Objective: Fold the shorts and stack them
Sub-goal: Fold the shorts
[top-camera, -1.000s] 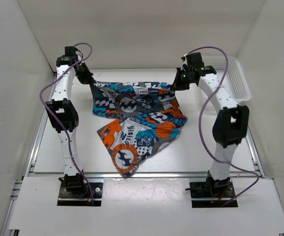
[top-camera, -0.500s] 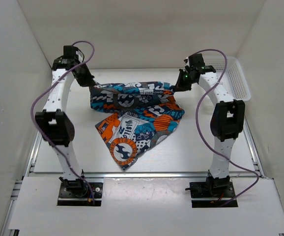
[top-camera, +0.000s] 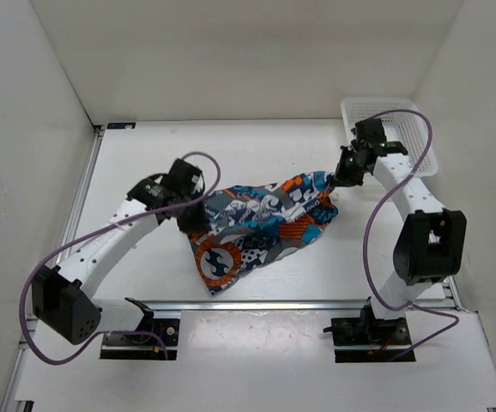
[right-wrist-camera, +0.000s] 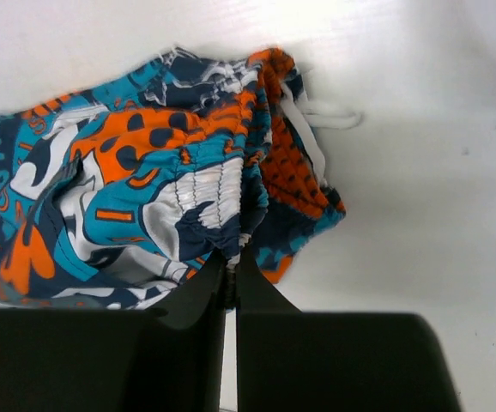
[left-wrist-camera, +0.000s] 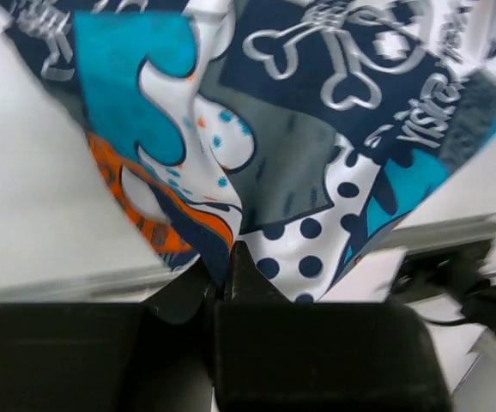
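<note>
**Top view.** We see the shorts (top-camera: 261, 227) bunched into a band on the white table (top-camera: 257, 154), spanning the gap between the two grippers. The left gripper (top-camera: 191, 221) pinches the left end of the cloth. The right gripper (top-camera: 336, 178) pinches the right end, near the white mesh basket (top-camera: 394, 104) that stands behind and to the right of its fingers. A flap bearing a round orange emblem (top-camera: 216, 262) lies on the near side of the left fingertips, slightly to their right.

**Left wrist view.** The two dark fingers (left-wrist-camera: 184, 296) meet with no gap between them, clamped on an edge of the shorts. The cloth fans away from the tips. White fabric with dark dots lies just beyond the right finger, and orange and teal just beyond the left. A dark blue panel with bone outlines lies farther out. This end is held up off the table.

**Right wrist view.** Here too the fingers (right-wrist-camera: 192, 296) are pressed together, gripping the gathered waistband (right-wrist-camera: 214, 193), which puckers directly ahead of the tips. Most of the cloth spreads to the left of the fingers. A white drawstring (right-wrist-camera: 325, 116) lies on the table beyond the tips and to their right.
</note>
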Available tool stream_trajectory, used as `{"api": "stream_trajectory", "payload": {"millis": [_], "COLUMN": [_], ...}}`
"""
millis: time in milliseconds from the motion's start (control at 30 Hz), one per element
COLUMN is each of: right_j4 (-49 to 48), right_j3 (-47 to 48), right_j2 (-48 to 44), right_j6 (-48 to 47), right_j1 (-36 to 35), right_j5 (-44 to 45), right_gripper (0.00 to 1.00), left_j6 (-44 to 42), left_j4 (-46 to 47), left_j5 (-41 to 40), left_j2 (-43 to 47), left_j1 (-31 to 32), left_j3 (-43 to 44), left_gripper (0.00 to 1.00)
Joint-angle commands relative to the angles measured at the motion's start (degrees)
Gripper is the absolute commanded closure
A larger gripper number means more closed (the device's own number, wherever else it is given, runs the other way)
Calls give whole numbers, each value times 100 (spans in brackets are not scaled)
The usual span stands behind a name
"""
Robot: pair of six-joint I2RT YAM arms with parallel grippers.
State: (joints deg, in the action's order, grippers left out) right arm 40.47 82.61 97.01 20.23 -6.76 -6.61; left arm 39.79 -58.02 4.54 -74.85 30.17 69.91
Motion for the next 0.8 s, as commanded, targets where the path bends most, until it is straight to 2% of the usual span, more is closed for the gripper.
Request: {"api": "stream_trajectory", "payload": {"millis": [0,133,267,300,333,367,400,433,467,500,533,633,667,767], "right_j4": [-3,-109,-109,-57,-57,-144,-214,-293,-346,-399,-399,-399,-399,-460], "right_j3": [-751,-1571,-2116,-2196,-2344,-2407,-2468,-2521,-2522,-2522,-2522,-2469,-2469,-2469], "right_j2": [-541,-1174,-1790,-1843,-1844,-1896,-1897,-1897,-1897,-1897,-1897,-1844,-1844,-1721], "right_j6": [-72,51,51,112,113,113,113,113,113,113,165,166,166,113], "right_j1": [-18,-18,-18,-18,-18,-18,-18,-18,-18,-18,-18,-18,-18,-18], "right_j5": [370,933,1118,1118,1118,1118,1118,1049,1048,987,986,907,838,784], "right_gripper": [100,100,100,86,67,44,26,6,1,1,1,1,1,1], "left_j6": [678,1091,1548,1601,1654,1724,1725,1725,1725,1777,1778,1725,1664,1453], "left_j4": [71,-42,-43,-43,-43,-121,-122,-122,-192,-253,-254,-324,-324,263], "left_j5": [-322,-418,-480,-532,-533,-628,-682,-743,-813,-936,-998,-1121,-1122,-947], "left_j2": [243,295,164,164,77,-72,-152,-222,-284,-285,-285,-180,-66,128], "left_j1": [392,1111,1490,1491,1491,1491,1491,1491,1491,1491,1491,1246,958,369], "left_j3": [-530,-908,-1364,-1436,-1488,-1489,-1489,-1489,-1437,-1349,-1287,-1304,-1400,-2006], "left_gripper": [90,90,90,90,83,76,69,56,26,6,0,0,0,4]}}
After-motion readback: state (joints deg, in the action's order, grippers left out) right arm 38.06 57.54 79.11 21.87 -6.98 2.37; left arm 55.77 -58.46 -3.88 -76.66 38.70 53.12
